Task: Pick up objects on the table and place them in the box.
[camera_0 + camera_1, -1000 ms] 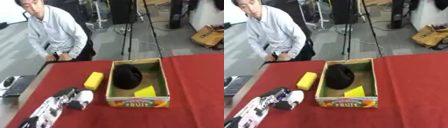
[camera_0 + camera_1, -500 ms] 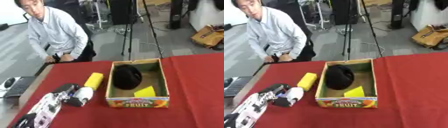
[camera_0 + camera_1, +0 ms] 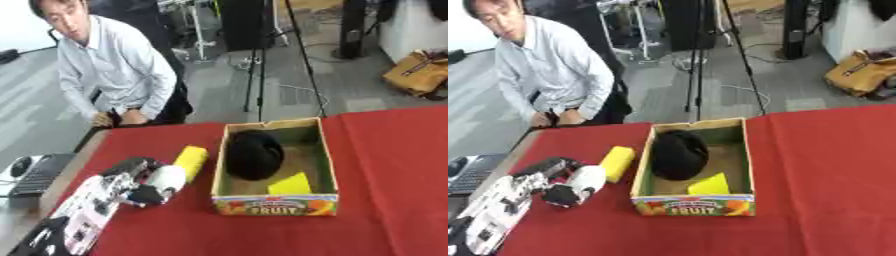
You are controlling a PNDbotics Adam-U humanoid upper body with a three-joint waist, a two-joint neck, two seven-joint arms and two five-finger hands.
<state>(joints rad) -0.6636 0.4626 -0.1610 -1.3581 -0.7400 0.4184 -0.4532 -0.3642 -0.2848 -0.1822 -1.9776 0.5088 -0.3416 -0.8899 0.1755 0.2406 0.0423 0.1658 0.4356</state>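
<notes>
Left of the box [image 3: 276, 205], at its 9 o'clock, the left hand [image 3: 133, 178] is open and empty — held above the red table [image 3: 385, 165]. Yellow block [image 3: 191, 159] lies just beyond it at 1 o'clock. Best move: reach to the yellow block — grasp it.

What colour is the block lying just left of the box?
Yellow. The block lies on the red table beside the box, clearest in the left eye view.
</notes>
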